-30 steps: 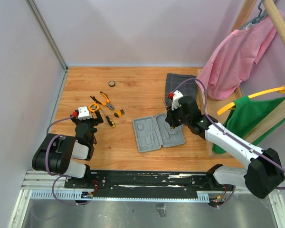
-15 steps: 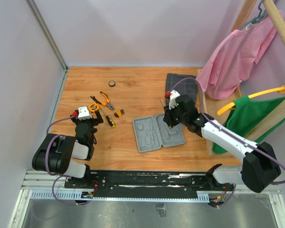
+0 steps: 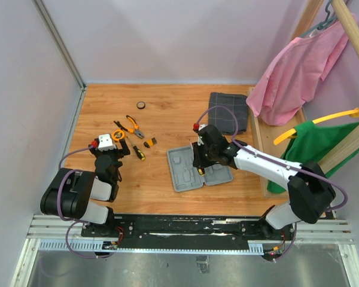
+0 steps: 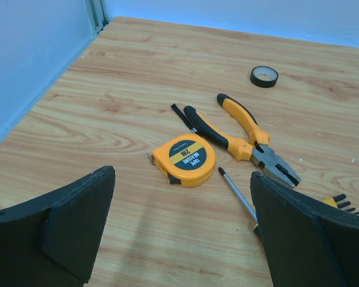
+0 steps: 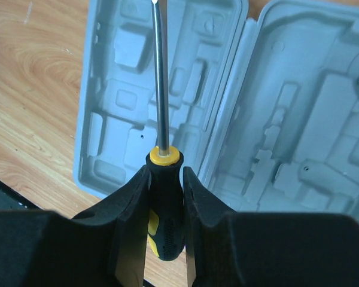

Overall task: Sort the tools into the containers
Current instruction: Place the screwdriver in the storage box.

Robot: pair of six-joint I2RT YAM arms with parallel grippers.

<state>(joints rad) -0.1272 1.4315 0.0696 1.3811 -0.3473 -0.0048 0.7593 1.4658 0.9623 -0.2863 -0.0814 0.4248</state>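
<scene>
This is a robot test cell in a lab rather than a home or a workshop. Plain lilac panels (image 3: pixel 167 36) (the same colour on every side) wall in a wood-grain table (image 3: pixel 167 113) behind and to the left of the open grey tool case (image 3: pixel 182 170). In front of the case, a metal rail (image 3: pixel 185 224) carries the left arm (image 3: pixel 78 194) and the right arm (image 3: pixel 275 170). Right of the case, a wooden rack (image 3: pixel 352 27) holds a pink shirt (image 3: pixel 293 72) and a green garment (image 3: pixel 314 146) on hangers.
</scene>
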